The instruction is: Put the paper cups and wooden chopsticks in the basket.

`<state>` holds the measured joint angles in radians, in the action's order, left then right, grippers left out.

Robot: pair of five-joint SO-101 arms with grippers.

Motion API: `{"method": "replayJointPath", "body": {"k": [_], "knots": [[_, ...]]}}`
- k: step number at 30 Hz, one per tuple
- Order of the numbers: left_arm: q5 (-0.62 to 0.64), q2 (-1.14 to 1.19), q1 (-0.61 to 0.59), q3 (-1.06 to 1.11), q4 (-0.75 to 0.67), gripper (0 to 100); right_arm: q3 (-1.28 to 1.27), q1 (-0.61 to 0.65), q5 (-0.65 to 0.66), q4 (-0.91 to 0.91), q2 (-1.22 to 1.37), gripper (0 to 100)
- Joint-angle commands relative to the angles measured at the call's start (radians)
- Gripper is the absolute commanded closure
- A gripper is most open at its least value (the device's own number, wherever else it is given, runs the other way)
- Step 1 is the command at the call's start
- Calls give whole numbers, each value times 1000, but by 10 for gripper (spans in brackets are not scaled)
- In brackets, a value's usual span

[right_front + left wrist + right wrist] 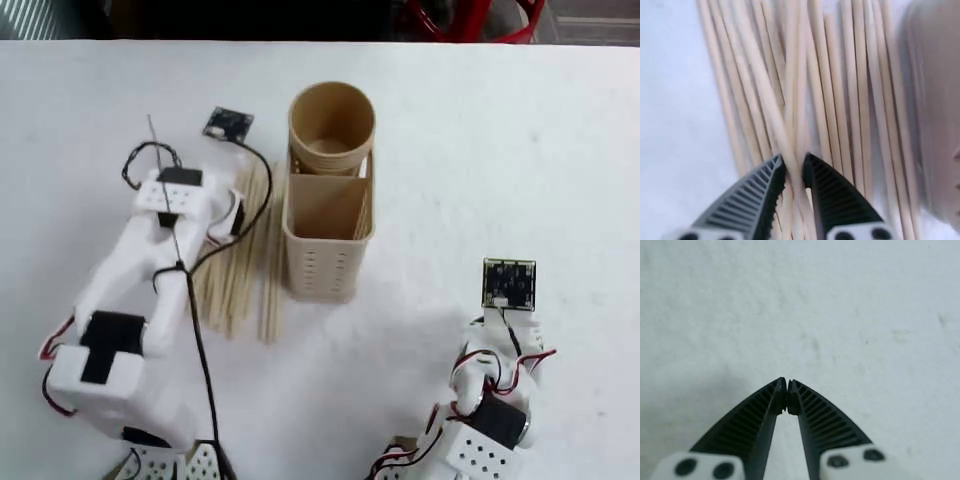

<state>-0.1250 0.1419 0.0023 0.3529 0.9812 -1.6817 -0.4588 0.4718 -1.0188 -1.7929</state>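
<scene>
**A:** Wood first: where are the wooden chopsticks (pixel 238 285) lying?

**B:** Flat on the table (pixel 500 150), left of centre in the high view, fanned out just beside the basket (pixel 320 265). The paper cups (pixel 332 150) already stand nested in its upper compartment.

**A:** And the grippers?

**B:** The left gripper (pixel 794 167) is down on the pile, its jaws narrowed to a slit with one stick pinched between the tips. The right gripper (pixel 786 390) sits at the lower right of the high view, tips pressed together on nothing, over bare table.

**A:** How will those sticks handle?

**B:** Light and stiff, I'd judge, but round and smooth. They would likely roll or swivel in a pinch. They overlap and touch, so lifting one may drag its neighbours along.

**A:** Best place to hold?

**B:** Near the middle of the length, so neither end droops. A grip close to one end would probably let the stick pivot and catch the basket's rim.
</scene>
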Motion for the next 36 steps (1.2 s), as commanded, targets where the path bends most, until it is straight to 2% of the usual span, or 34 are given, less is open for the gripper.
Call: {"method": "replayJointPath", "body": {"k": [1,7,12,27,36], "knots": [[-6,-56,-4,5,3,943,-9,-8,2,-4,-2,981],[-6,25,-7,-14,2,937,-9,-8,2,-4,-2,981],[-6,76,-7,-40,3,876,-9,-8,2,-4,-2,981],[-6,91,-1,-44,3,877,-9,-8,2,-4,-2,981],[-6,93,-5,-48,2,946,-9,-8,2,-4,-2,981]]}}
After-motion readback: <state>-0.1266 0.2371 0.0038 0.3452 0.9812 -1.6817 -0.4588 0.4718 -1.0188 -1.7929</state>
